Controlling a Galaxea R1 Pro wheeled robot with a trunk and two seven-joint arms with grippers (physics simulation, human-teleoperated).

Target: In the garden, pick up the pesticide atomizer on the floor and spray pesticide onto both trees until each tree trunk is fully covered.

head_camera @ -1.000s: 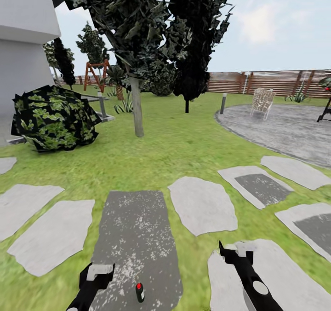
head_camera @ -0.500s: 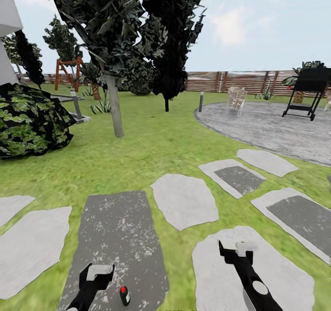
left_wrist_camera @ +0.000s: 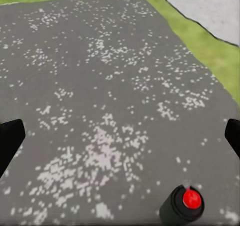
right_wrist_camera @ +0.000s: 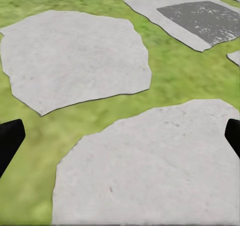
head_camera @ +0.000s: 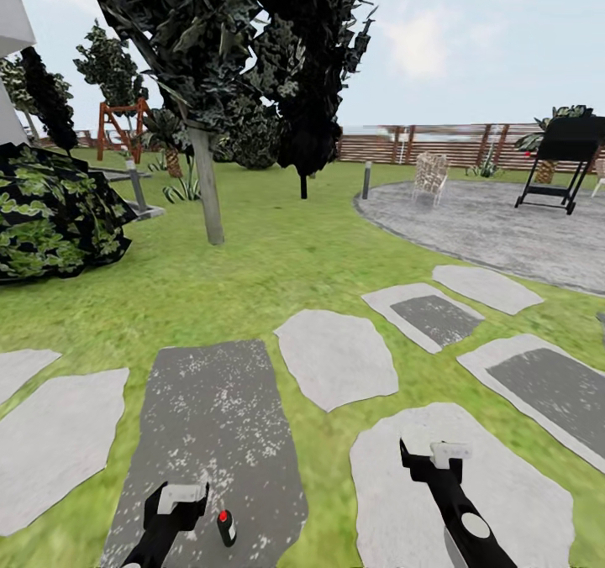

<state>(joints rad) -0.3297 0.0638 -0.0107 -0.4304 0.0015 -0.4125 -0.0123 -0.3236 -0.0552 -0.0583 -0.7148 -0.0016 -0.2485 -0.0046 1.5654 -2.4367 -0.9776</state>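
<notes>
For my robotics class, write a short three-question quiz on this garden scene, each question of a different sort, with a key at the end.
1. True or false: the pesticide atomizer lies on the grass.
2. Which gripper is nearer the atomizer? A) left gripper B) right gripper
3. Fill in: the atomizer's cap is coloured ____.

Key
1. False. It stands on the dark speckled paving slab.
2. A. The atomizer sits just beside the left gripper, also seen in the left wrist view.
3. Red.
</notes>
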